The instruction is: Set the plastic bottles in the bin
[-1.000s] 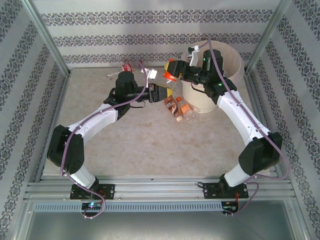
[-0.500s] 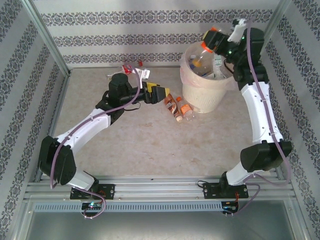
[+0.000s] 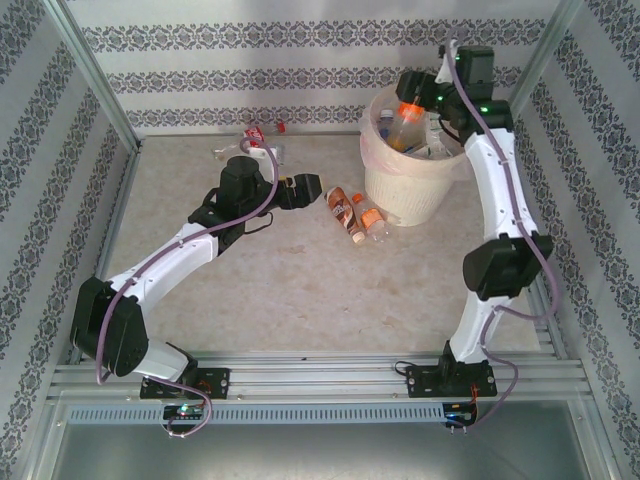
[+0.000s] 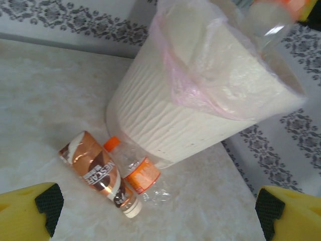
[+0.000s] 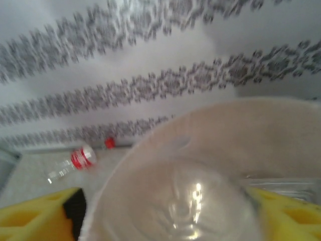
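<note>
The cream bin (image 3: 400,190) with its pinkish liner stands at the back right, also in the left wrist view (image 4: 165,115), with several bottles inside. My right gripper (image 3: 413,98) hangs over its mouth, letting go of a clear orange-capped bottle (image 3: 402,122); the bottle's base (image 5: 200,201) sits between the yellow fingers (image 5: 45,216). My left gripper (image 3: 305,190) is open and empty, facing a brown-labelled bottle (image 3: 343,207) (image 4: 98,173) and an orange-labelled bottle (image 3: 370,222) (image 4: 136,170) lying on the table against the bin's foot.
A red-labelled bottle (image 3: 253,133) (image 5: 80,159), a loose red cap (image 3: 281,127) and crushed clear plastic (image 3: 225,152) lie along the back wall behind my left arm. Patterned walls and metal posts close in the table.
My right arm swung the orange-capped bottle from beside the bin over the bin's mouth. My left gripper drew back slightly to the left.
</note>
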Motion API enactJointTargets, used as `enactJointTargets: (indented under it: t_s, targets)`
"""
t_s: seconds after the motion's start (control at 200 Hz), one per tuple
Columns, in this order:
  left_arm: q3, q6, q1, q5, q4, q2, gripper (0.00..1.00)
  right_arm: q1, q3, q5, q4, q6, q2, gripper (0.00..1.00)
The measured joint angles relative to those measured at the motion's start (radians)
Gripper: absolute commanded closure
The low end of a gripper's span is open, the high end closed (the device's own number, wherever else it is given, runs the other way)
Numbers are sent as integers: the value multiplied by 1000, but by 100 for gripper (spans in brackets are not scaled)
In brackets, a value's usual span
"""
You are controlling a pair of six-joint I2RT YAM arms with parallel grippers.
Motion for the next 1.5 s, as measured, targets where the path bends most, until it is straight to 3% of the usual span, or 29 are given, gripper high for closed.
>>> enactJointTargets:
  t_s: [0.225, 0.525, 0.715, 0.859, 1.139, 1.324, 1.504]
  targets:
    - [0, -4, 0, -54, -31, 0, 0, 31, 101, -10, -79, -3, 96, 9]
    - [-12, -51, 40, -147, -56, 0, 0, 60, -23, -8, -68, -31, -72, 2]
    - [-49, -149, 80, -266, -109, 0, 1, 241, -271, 63, 0, -109, -285, 2]
    - [-71, -214, 105, -348, -173, 0, 0, 386, -411, 105, 42, -152, -330, 2]
    - [-80, -267, 114, -467, -291, -28, 0, 504, -424, 306, -23, -235, -47, 5]
    - [-98, -285, 124, -503, -323, -66, 0, 502, -267, 406, -159, -268, 188, 7]
    - [-113, -297, 138, -517, -335, -70, 0, 501, -145, 474, -223, -270, 315, 12]
